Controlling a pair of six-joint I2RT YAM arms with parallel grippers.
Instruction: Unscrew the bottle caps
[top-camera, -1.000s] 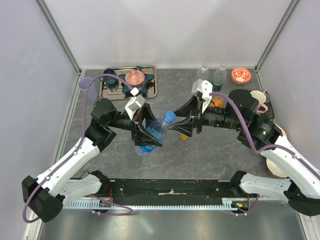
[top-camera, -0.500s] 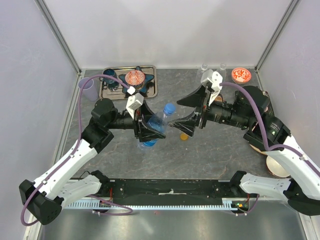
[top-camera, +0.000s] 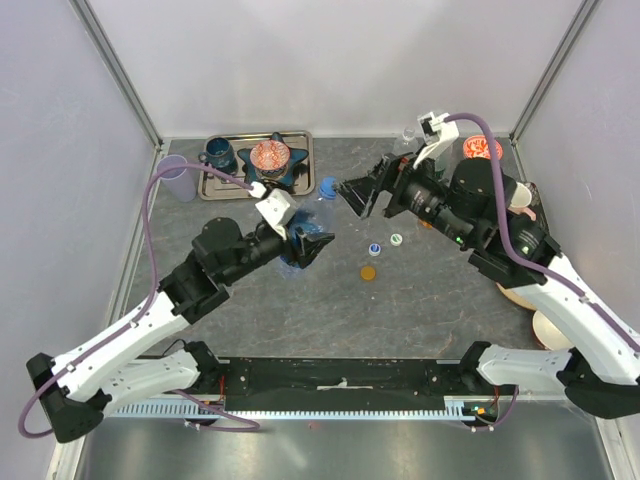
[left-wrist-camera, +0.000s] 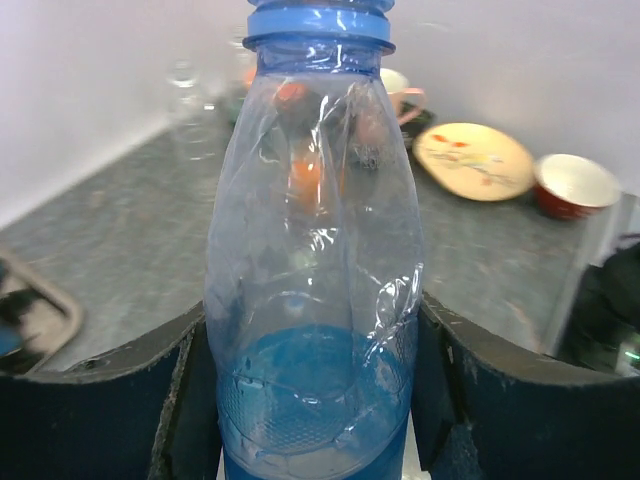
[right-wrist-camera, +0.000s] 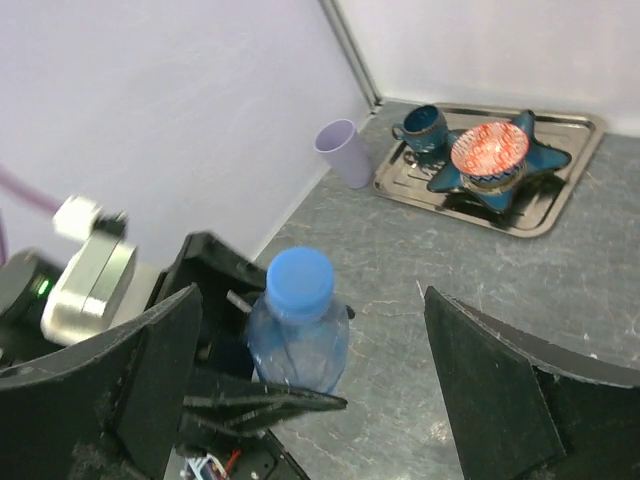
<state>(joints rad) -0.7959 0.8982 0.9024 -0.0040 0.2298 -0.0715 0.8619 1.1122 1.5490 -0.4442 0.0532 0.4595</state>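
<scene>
**At the middle of the desk: one blue cap left to be unscrewed**

Over the middle of the desk (top-camera: 440, 300), a clear plastic bottle (left-wrist-camera: 315, 250) is pinched by the left end effector (top-camera: 306, 243). Its jaws are pressed against the lower body from both sides, and the neck reaches out past them. The blue cap (right-wrist-camera: 300, 277) is seated on the neck.

The right end effector (top-camera: 362, 182) is spread wide and hangs near the cap, touching nothing. In the right wrist view the cap is seen between and just beyond the open jaws.

Three more caps lie loose on the desk near one another, to the right of the bottle:
- a white and blue cap (top-camera: 374, 249)
- a white and green cap (top-camera: 397, 240)
- an orange cap (top-camera: 369, 272)

The bottle is judged to be light and thin-walled. Creases can be seen in its side, so the body may buckle or twist if it is squeezed harder or if the cap resists. The bottom looks blue, but whether this is liquid or tint cannot be told.

The cap is judged small, stiff and smooth enough to slip. It would best be taken squarely across its side wall with the fingertips, clear of the ring below it. The jaws should be centred on the neck's axis so that the turn is passed to the thread rather than to the soft body.

A crooked grip is likely to slide off or to wring the bottle within the left hold.
</scene>
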